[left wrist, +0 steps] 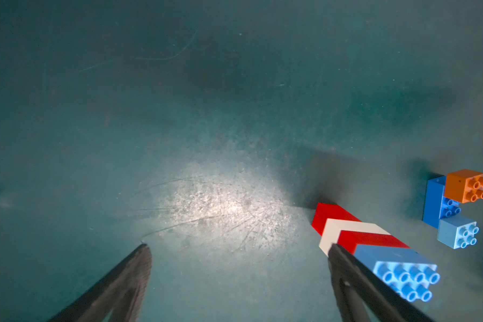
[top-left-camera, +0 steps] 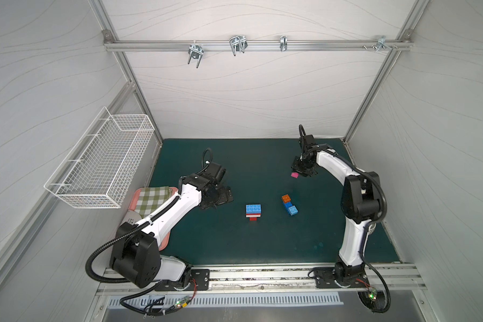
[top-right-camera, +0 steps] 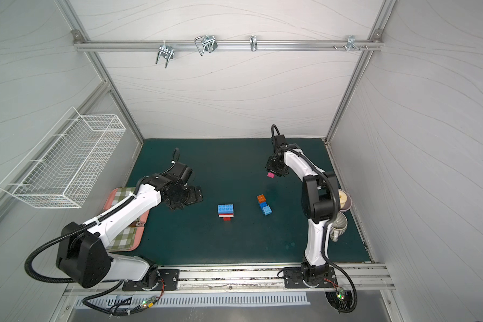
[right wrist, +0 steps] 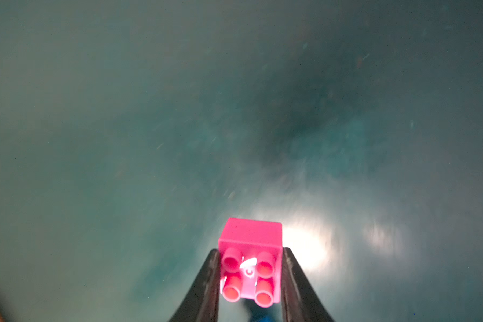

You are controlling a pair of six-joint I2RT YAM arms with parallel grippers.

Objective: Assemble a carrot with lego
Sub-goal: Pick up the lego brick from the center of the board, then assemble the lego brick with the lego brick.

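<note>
The right gripper (right wrist: 251, 251) is closed on the pink brick (right wrist: 248, 237), jaws flat against its two smooth side walls, studs toward the wrist. It looks a light, rigid, slick piece, so this flat-sided hold seems safest. The left gripper (left wrist: 238, 246) gapes wide, holding nothing. The part-built carrot (left wrist: 371, 242) lies just outside one fingertip, well apart from the right gripper, with loose bricks (left wrist: 455, 209) beyond it: orange, blue, light-blue.
</note>
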